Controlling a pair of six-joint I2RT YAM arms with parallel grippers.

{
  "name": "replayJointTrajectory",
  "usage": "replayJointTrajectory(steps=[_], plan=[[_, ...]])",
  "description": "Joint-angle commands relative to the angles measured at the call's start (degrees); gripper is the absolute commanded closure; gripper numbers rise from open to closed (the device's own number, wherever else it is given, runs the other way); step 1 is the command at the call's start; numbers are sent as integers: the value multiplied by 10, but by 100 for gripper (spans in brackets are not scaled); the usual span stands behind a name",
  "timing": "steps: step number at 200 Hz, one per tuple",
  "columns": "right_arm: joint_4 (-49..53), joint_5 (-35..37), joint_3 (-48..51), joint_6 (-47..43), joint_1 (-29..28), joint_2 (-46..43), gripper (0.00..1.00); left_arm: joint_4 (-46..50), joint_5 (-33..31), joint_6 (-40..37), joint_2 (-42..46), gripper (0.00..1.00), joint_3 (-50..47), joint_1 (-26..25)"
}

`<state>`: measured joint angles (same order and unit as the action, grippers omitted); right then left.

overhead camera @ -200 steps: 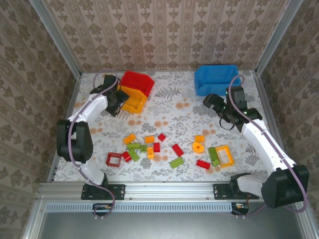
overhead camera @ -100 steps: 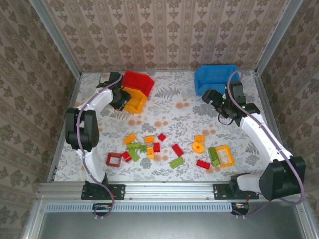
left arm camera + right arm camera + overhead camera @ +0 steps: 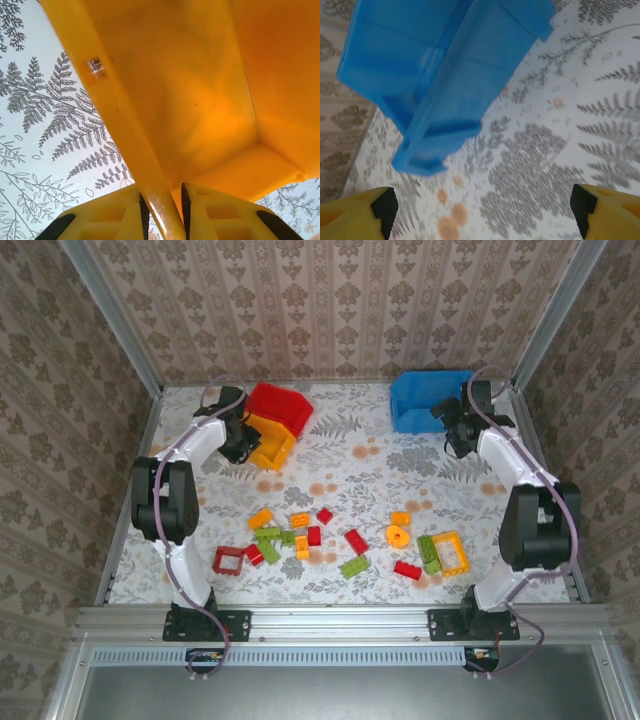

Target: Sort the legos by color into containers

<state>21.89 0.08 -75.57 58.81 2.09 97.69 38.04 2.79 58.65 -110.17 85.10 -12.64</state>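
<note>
Left gripper (image 3: 243, 440) was seen at the far left of the table (image 3: 350, 465), set on the left wall of the yellow-orange bin (image 3: 272, 450). In the left wrist view, that wall was between the two dark pads (image 3: 144, 216), and both pads were still closing on the plastic. The bin's inside was viewed from low at its edge. The red bin (image 3: 290, 408) was placed right behind the yellow-orange one, touching it.

Right gripper (image 3: 452, 422) was positioned at the far right, just beside the right end of the blue bin (image 3: 420, 418). In the right wrist view, the fingers (image 3: 385, 205) were spread wide with nothing held between them. The blue bin was seen ahead of them, apart from both tips; that view was blurred.

Legos (image 3: 354, 566) were spread loose across the near-middle of the table, well apart from all three bins, with red, green and yellow-orange mixed. A red square frame (image 3: 229, 560) was noted at the left end of the scatter. A yellow square frame (image 3: 450, 552) was noted at the right end, with a green brick against its left side. A yellow ring (image 3: 397, 536) was seen just left of that pair.
</note>
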Motion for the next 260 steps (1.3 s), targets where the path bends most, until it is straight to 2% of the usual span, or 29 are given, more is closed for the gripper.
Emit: replayJointTrajectory(steps=[1,26,49,74,112,140,162,180,208,260], plan=[[-9,5,-67,40,11,52,8,36,-4,-39,20,77,-6,3],[16,5,-131,49,18,116,9,41,1,-58,23,80,-7,5],[35,4,-184,53,26,168,10,43,10,-81,19,87,1,4],[82,-1,-245,56,36,223,17,62,10,-112,9,90,23,3],[119,-5,-290,43,42,263,34,80,6,-173,-4,99,56,-5],[155,-8,-317,30,42,285,53,104,-5,-223,-18,100,86,-17],[182,8,-324,8,41,286,72,108,-3,-248,-23,100,96,-23],[197,32,-324,-35,37,275,88,104,4,-265,-26,100,98,-26],[206,57,-319,-155,27,248,98,96,22,-313,-27,100,102,-32],[157,-16,-218,-362,4,164,100,124,21,-430,-34,100,122,-34]])
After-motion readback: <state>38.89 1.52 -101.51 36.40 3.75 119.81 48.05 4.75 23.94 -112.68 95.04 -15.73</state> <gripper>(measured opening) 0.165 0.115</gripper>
